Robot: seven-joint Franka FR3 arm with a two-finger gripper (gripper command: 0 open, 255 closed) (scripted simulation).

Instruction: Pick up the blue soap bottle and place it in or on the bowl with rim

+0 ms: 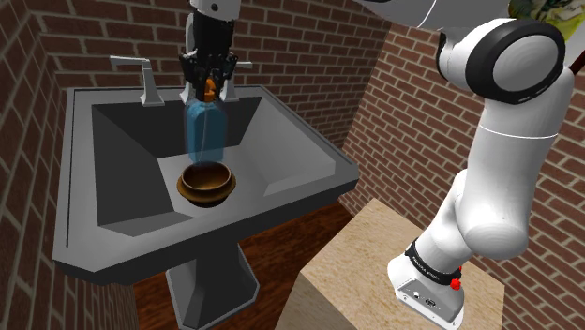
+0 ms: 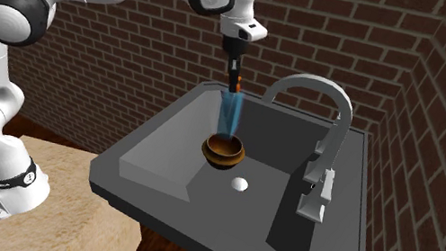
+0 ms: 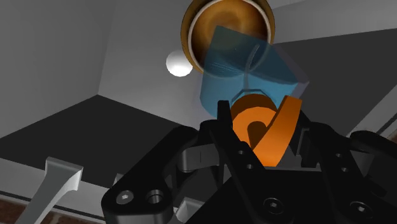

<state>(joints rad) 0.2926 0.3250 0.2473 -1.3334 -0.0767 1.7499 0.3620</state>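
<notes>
Clasping the blue soap bottle [image 1: 203,131], the gripper [image 1: 210,86] hangs over the bowl [image 1: 208,193].

"What carries the things here?"

"A dark grey sink [image 1: 80,178] on a pedestal [image 1: 211,277] of the same grey. The pedestal stands on a reddish-brown floor [image 1: 281,246]."

"And what rests in the sink?"

"A brown bowl [image 1: 206,182] with a rim stands upright on the basin floor, near its middle. A small white round drain [image 2: 240,184] sits in that floor just beside the bowl."

"Anything on the rim?"

"A pale grey faucet [image 2: 340,138] rises from the sink's back edge, and its arched spout curves over the basin."
</notes>
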